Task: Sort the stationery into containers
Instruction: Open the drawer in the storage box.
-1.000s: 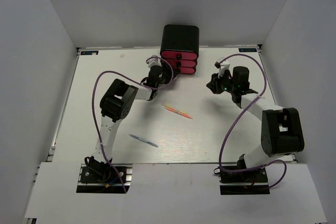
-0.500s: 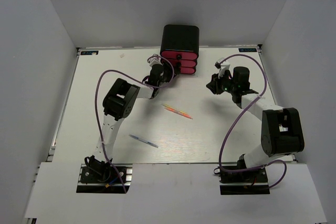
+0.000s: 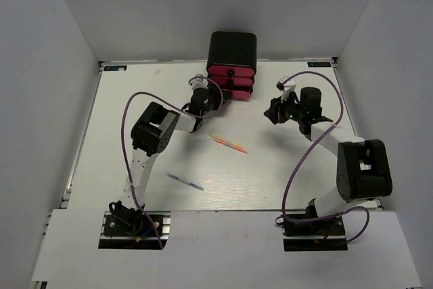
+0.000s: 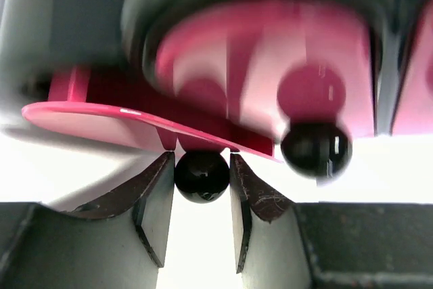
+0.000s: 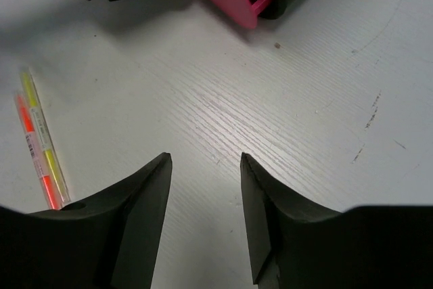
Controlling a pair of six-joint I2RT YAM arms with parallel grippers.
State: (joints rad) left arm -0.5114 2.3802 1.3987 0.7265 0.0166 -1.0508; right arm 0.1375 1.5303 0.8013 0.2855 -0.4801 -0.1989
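A small black cabinet [image 3: 232, 49] with rounded corners is standing at the far middle of a white, faintly wood-grained table [image 3: 135, 99]. It is holding three stacked glossy pink drawers [image 3: 231, 80]. The left jaws are pressing on both sides of a shiny round black knob [image 4: 201, 176] on the lowest drawer, which is sticking out a little. The right jaws are hanging apart over the table, holding nothing. A thin orange-pink pen [image 3: 229, 143] is lying mid-table. A thin blue-grey pen [image 3: 185, 181] is lying nearer the arms, well apart from the cabinet.
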